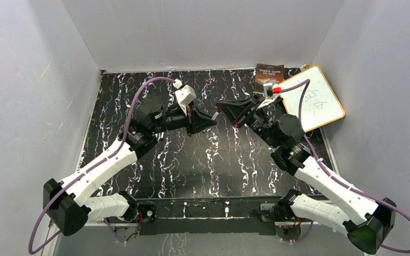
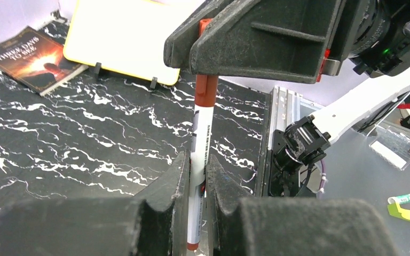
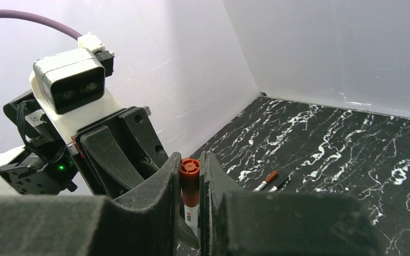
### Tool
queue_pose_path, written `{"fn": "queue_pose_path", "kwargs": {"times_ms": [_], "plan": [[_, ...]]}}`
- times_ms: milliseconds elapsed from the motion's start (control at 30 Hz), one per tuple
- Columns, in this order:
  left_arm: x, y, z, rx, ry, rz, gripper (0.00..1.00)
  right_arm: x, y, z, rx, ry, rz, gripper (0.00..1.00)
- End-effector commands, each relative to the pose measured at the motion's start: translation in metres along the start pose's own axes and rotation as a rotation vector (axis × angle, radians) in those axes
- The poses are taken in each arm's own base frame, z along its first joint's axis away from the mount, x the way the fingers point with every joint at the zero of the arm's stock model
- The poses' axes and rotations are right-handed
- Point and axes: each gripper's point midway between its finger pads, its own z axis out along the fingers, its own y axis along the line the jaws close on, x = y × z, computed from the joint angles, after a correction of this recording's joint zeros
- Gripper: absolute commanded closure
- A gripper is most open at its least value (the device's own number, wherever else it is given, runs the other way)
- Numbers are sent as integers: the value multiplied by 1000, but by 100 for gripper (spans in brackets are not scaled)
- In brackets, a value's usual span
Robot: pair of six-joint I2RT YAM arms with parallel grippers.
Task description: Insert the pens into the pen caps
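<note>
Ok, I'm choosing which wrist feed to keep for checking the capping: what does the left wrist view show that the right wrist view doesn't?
Left wrist only: the book and whiteboard in the background. Right wrist only: two loose pens lying on the table. Both: the held pen, clamped by the left gripper, its reddish cap gripped by the right gripper.

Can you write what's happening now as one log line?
left gripper: shut on pen | right gripper: shut on cap | cap: on pen's end
</note>
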Motion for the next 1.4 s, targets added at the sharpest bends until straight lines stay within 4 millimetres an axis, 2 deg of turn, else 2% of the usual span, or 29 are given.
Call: {"fn": "queue_pose_path", "kwargs": {"times_ms": [0, 167, 200, 333, 400, 467, 567, 667, 767, 800, 867, 967, 1067, 1233, 1367], "plan": [[-94, 9, -21, -114, -299, 157, 100, 57, 26, -15, -119, 276, 48, 87], [-85, 6, -17, -81, -260, 145, 100, 41, 33, -13, -142, 225, 41, 61], [-82, 7, -16, -80, -253, 137, 100, 39, 35, -13, -148, 215, 44, 53], [-72, 9, -17, -89, -243, 112, 100, 28, 40, -20, -171, 159, 53, 39], [-67, 16, -18, -131, -235, 92, 100, 28, 38, -22, -160, 152, 47, 35], [-61, 30, -19, -204, -200, 60, 100, 31, 29, -24, -113, 162, 37, 34], [-37, 71, -23, -418, -68, -2, 100, 38, 6, -29, 14, 178, 31, 35], [4, 111, -36, -600, 111, -57, 100, 47, -19, -37, 139, 210, 14, 36], [52, 142, -58, -735, 266, -132, 100, 55, -26, -43, 170, 221, 16, 36], [69, 150, -66, -762, 307, -155, 100, 57, -27, -44, 173, 223, 22, 37], [91, 162, -78, -813, 349, -189, 100, 62, -30, -45, 175, 230, 28, 37], [117, 182, -94, -884, 400, -227, 100, 69, -33, -47, 182, 241, 39, 37], [139, 197, -100, -918, 426, -236, 100, 77, -34, -49, 177, 248, 54, 37], [159, 214, -98, -895, 445, -296, 100, 91, -37, -53, 174, 278, 65, 37], [176, 229, -107, -934, 473, -336, 100, 96, -41, -56, 187, 291, 57, 38]]}}
